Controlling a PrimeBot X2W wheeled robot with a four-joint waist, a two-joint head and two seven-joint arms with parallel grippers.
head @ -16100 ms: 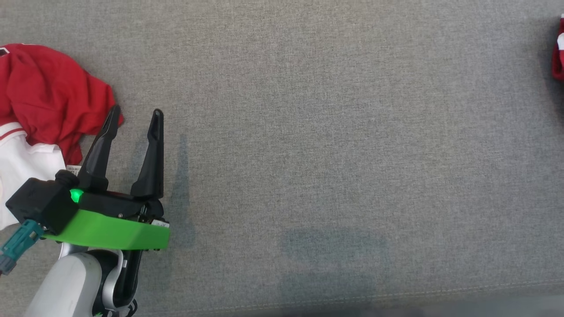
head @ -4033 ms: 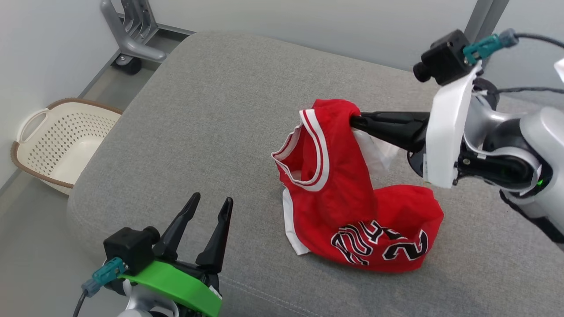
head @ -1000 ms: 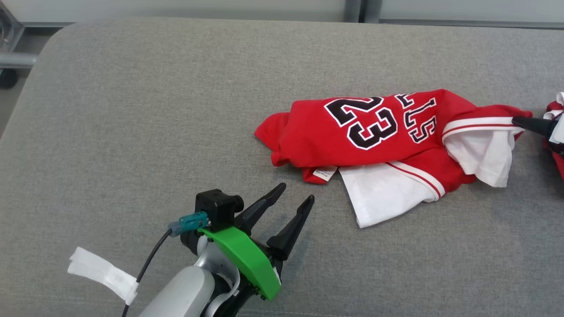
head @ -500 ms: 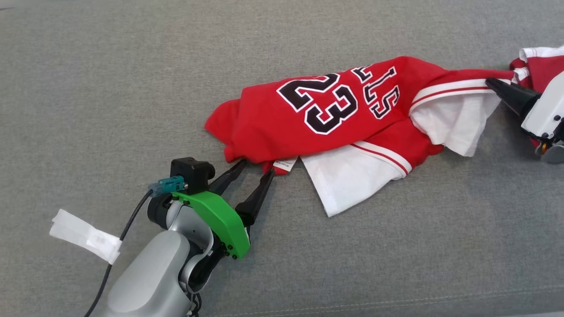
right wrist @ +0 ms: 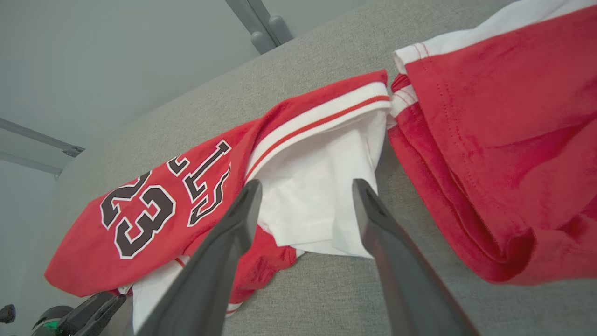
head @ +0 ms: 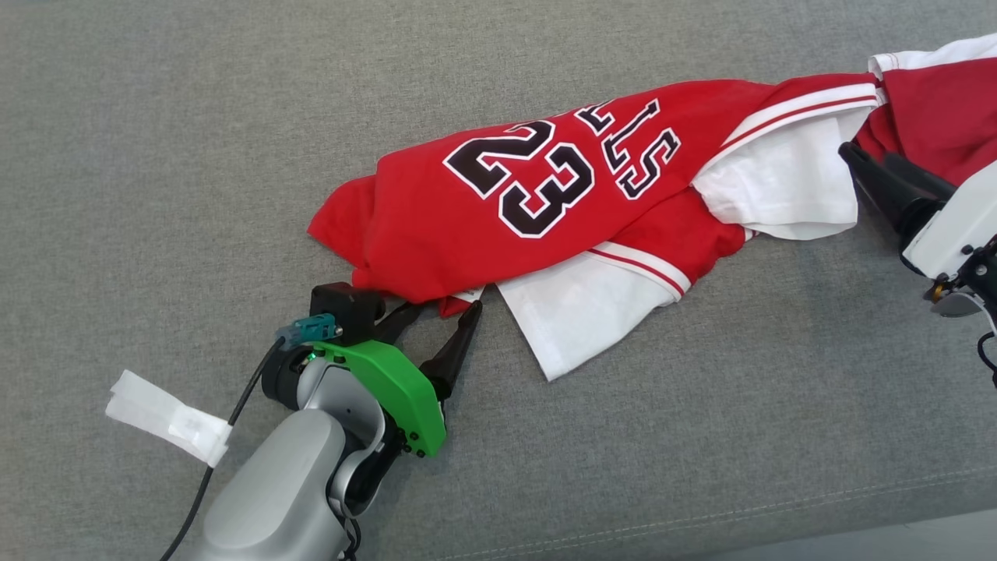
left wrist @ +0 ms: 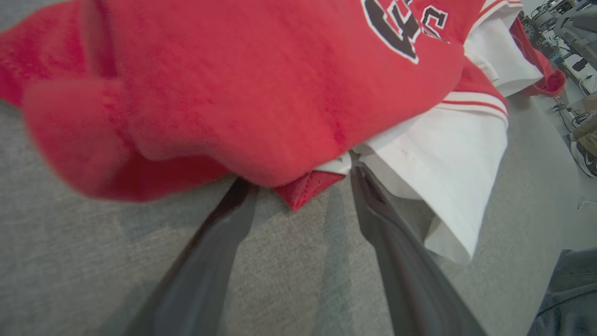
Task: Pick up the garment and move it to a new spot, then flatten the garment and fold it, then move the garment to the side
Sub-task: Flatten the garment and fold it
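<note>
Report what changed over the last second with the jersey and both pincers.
The right pincer let go of the jersey at its striped edge and now stands open. The left pincer moved forward to the near hem, open around a red corner. Unchanged: the jersey lies crumpled on the grey cushion, number up.
</note>
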